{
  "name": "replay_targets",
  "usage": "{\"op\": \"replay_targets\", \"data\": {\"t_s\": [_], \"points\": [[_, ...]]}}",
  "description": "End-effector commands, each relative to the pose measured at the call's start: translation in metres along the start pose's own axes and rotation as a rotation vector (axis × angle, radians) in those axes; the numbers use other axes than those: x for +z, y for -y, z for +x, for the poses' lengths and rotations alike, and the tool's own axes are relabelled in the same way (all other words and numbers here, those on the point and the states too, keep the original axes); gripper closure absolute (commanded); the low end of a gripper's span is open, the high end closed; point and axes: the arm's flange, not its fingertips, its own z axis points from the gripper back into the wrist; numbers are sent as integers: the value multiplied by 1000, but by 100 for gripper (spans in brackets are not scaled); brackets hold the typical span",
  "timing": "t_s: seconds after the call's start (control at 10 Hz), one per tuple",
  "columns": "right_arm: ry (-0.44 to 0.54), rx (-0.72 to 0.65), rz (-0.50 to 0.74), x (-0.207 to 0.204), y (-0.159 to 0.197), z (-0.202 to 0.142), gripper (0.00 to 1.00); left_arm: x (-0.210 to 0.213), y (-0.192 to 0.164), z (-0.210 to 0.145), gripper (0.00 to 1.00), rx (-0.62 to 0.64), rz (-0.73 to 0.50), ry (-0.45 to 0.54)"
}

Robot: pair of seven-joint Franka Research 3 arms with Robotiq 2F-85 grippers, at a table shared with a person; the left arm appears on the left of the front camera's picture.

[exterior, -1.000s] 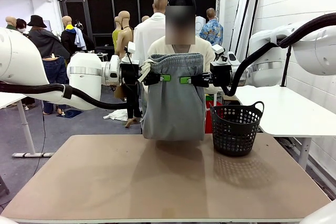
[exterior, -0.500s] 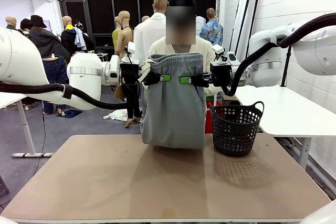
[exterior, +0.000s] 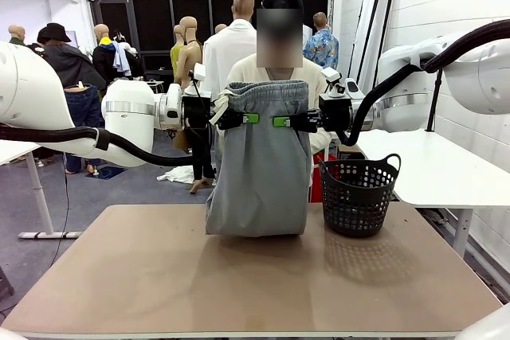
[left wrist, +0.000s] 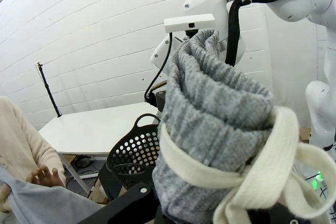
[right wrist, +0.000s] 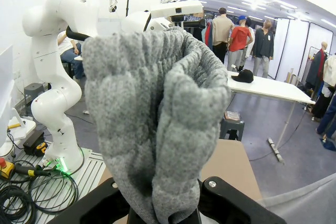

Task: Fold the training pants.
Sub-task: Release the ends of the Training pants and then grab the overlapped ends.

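Jaws of both arms are clamped on the waistband [exterior: 267,89] of the training pants [exterior: 259,173], which hang with their lower end on the table [exterior: 239,292] near its far edge, beside a black basket [exterior: 358,194] towards the far-right corner. Left wrist view: left jaws grip waistband and white drawstring [left wrist: 273,156]. Right wrist view: right jaws pinch bunched waistband.

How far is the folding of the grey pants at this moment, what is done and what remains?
Done: the training pants are lifted, with the left gripper and right gripper shut on the waistband. In hand: the lower end reaches the table, and a person's hand is on grey fabric. Left: no flat, neat fold lies on the table yet.
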Motion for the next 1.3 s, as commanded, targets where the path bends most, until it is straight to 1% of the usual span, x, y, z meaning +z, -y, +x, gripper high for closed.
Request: {"op": "replay_targets", "data": {"t_s": [0.0,1.2], "points": [[3,1,4,-1,-1,1,100,1,0,3,100,-6,3,6],[3,1,4,-1,-1,1,100,1,0,3,100,-6,3,6]]}}
